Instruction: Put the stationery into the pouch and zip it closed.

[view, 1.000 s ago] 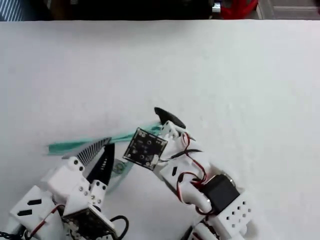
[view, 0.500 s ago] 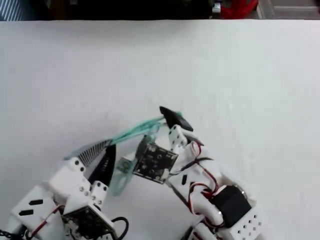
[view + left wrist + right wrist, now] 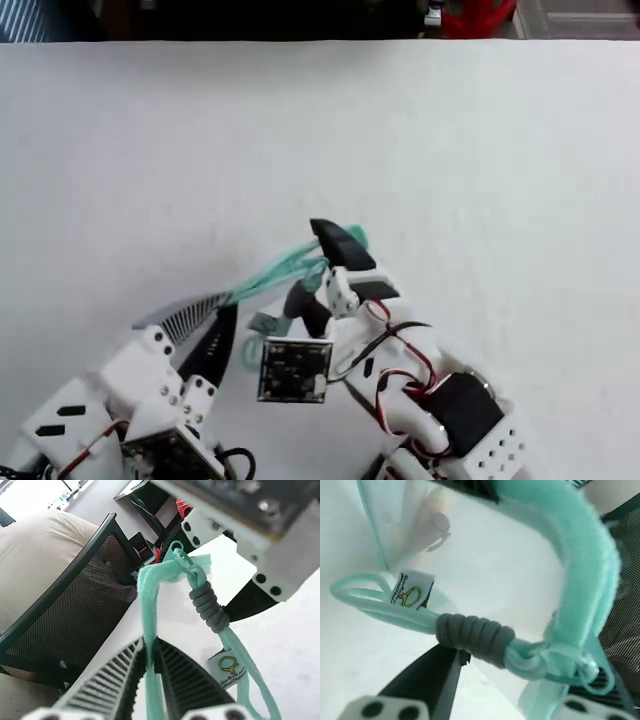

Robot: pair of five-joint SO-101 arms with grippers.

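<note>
The left hand (image 3: 151,655) is clamping the pouch (image 3: 147,595) edge; the right hand (image 3: 320,272), hold untellable, isn't pulling the zip cord (image 3: 470,632) straight.

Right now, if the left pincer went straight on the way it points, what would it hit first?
The left pincer is clamped on the pouch edge; straight on along it hangs the grey-knotted zip cord, then probably the right pincer, though depth is unclear.
</note>
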